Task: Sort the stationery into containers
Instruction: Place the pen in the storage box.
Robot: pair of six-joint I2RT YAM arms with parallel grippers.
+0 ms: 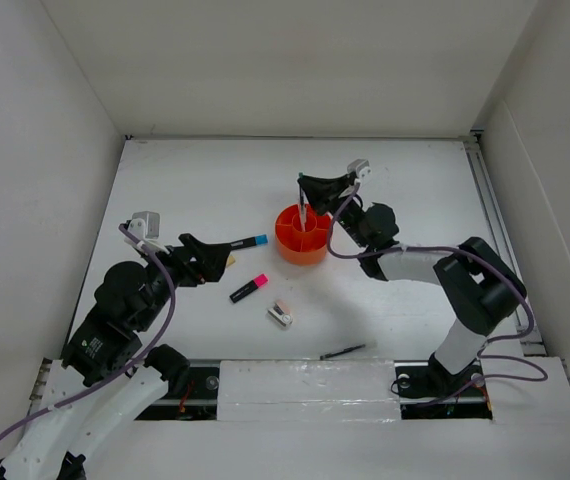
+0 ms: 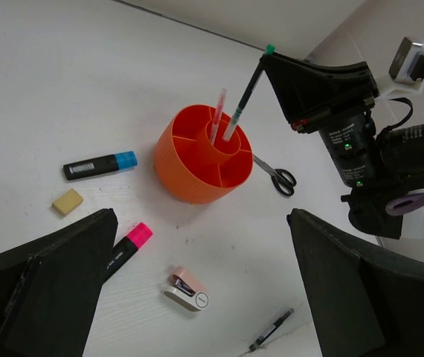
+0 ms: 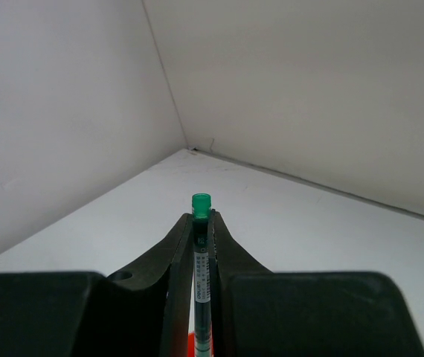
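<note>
While scissors point(image 2: 277, 177) lie beside the organiser point(image 2: 182, 175), the eraser point(image 2: 67, 201) lies apart.

1. Top view: bright, even, diffuse overhead light. White table point(image 1: 215, 190) and walls point(image 1: 25, 150) well short of clipping, no hard glare.
2. Shadows soft and faint: orange organiser point(image 1: 303, 235) drops a pale one toward 6 o'clock, and my right arm point(image 1: 415, 265) leaves a grey smudge under itself.
3. Left wrist view: sharp mid-frame. My left fingers point(image 2: 48, 297) at 7 and 4 o'clock are dark and a bit soft. Slight wide-angle bend at the edges.
4. Right wrist view: my right fingers point(image 3: 145, 305) at 6 o'clock are crushed to black. The green-capped pen point(image 3: 201, 253) pinched between them is crisp. Background is a dimmer grey gradient.
</note>
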